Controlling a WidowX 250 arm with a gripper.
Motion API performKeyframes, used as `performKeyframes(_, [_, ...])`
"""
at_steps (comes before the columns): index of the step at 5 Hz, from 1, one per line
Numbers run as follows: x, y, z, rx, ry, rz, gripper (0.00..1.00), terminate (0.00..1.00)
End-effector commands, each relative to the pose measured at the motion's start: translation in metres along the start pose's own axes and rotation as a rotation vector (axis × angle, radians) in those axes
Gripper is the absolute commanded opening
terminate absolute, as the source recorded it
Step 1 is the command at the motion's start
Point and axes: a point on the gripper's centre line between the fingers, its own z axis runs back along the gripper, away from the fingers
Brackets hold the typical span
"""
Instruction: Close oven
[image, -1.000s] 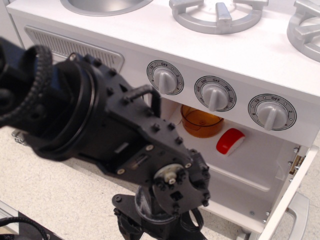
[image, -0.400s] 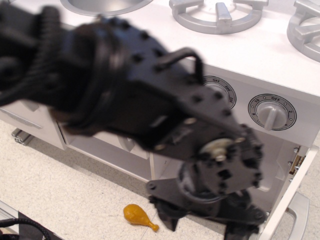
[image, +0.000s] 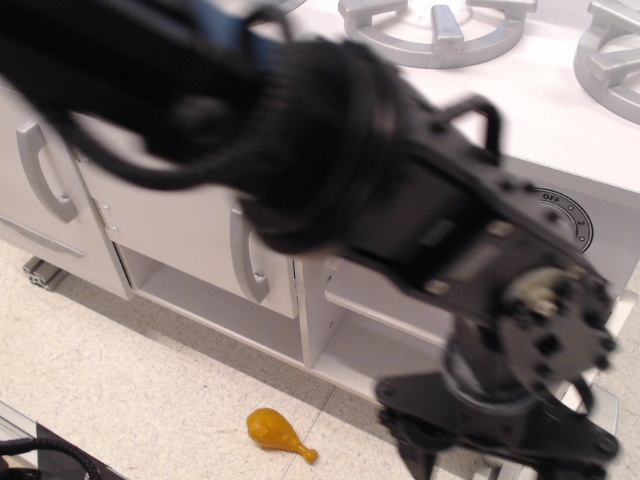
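The white oven (image: 362, 345) stands open. Only the left part of its cavity and one grey dial (image: 568, 212) show past my arm. The open door swings out at the lower right, and a sliver of its white edge (image: 625, 305) shows behind the arm. My black gripper (image: 505, 455) hangs low in front of the oven's right side, by the door. It is motion-blurred and cut off by the bottom edge, so its jaws cannot be read. The window is hidden, but part of the grey bar handle shows beside the gripper.
Two white cabinet doors with curved grey handles (image: 45, 175) (image: 245, 255) sit left of the oven, over an open shelf (image: 215, 305). An orange toy drumstick (image: 278, 432) lies on the speckled floor. Grey stove burners (image: 440, 25) are on top.
My arm has swept right across the oven front, from the lower middle to the lower right by the door. The orange cup and red item inside are now hidden.
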Motion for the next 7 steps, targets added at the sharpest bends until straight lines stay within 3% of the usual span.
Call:
performKeyframes(1, [-0.008,-0.014,-0.027,0.001,0.022,-0.038,1.0,0.0])
performKeyframes(2, [-0.006,-0.004,-0.041,0.069,0.006,-0.042,1.0,0.0])
performKeyframes(3, [0.002,0.011,-0.034,0.105,-0.021,-0.032,1.0,0.0])
performKeyframes(6, [0.043,0.068,0.01,0.137,-0.034,-0.002,1.0,0.0])
performKeyframes(7, [0.048,0.071,0.031,0.104,-0.038,0.005,1.0,0.0])
